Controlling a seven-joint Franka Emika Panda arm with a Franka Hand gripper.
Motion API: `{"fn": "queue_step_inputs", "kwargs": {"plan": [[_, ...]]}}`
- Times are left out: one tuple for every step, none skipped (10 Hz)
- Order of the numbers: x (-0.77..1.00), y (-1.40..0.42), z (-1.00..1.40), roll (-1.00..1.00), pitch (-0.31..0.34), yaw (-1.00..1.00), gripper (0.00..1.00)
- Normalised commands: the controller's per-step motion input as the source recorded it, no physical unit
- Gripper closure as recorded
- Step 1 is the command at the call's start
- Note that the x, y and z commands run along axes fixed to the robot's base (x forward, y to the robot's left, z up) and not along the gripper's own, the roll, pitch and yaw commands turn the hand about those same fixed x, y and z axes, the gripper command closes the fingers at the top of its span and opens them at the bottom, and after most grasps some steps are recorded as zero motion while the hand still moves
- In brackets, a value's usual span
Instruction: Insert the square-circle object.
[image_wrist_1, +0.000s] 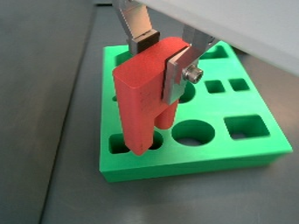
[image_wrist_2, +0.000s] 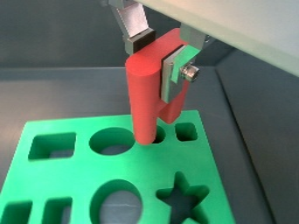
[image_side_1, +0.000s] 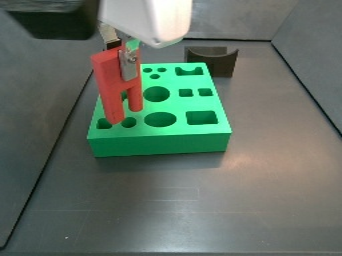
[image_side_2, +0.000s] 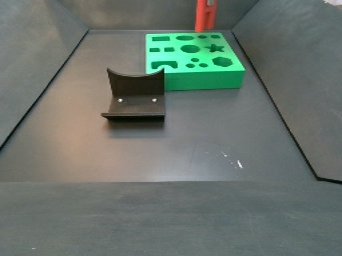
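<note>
The square-circle object (image_wrist_1: 146, 96) is a red piece with two legs under a crossbar, and it stands upright in both wrist views (image_wrist_2: 149, 87). My gripper (image_wrist_1: 162, 57) is shut on its upper part, one silver finger on each side, as also shows in a wrist view (image_wrist_2: 160, 57). The legs' lower ends are still above the green block (image_wrist_1: 198, 162), (image_wrist_2: 70, 175). In a side view the gripper (image_side_1: 124, 55) holds the red piece (image_side_1: 110, 85) over the block's left side (image_side_1: 160, 140). In a side view the red piece (image_side_2: 205, 14) stands at the block's far edge (image_side_2: 201, 82).
The dark fixture with a curved notch (image_side_1: 214, 57) stands on the floor beyond the green block, apart from it; it also shows in a side view (image_side_2: 134, 95). Dark walls enclose the grey floor (image_side_1: 174, 200). The block has several other shaped holes.
</note>
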Motion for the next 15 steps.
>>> {"fn": "queue_step_inputs", "kwargs": {"plan": [[0.00, -0.04, 0.00, 0.00, 0.000, -1.00, 1.00], [0.00, 0.00, 0.00, 0.01, 0.000, -1.00, 1.00], [0.00, 0.00, -0.19, 0.00, -0.009, -1.00, 1.00], [-0.06, 0.00, -0.31, 0.00, -0.020, -1.00, 1.00], [-0.06, 0.00, -0.34, 0.00, -0.024, -1.00, 1.00], [0.00, 0.00, -0.11, 0.04, 0.000, -1.00, 1.00], [0.00, -0.05, 0.00, 0.04, 0.000, -1.00, 1.00], [-0.25, -0.01, 0.00, 0.12, 0.000, -0.77, 1.00], [-0.40, 0.00, 0.00, 0.06, -0.009, -0.49, 1.00], [-0.40, 0.00, -0.05, 0.00, -0.083, -0.21, 1.00], [-0.26, 0.00, -0.13, 0.00, -0.123, 0.00, 1.00], [0.11, -0.06, -0.23, 0.00, -0.034, 0.00, 1.00], [0.39, -0.09, -0.24, 0.02, 0.000, 0.00, 1.00], [0.39, -0.11, -0.22, 0.00, 0.000, 0.00, 1.00], [0.42, -0.11, -0.23, 0.00, 0.000, -0.01, 1.00]]}}
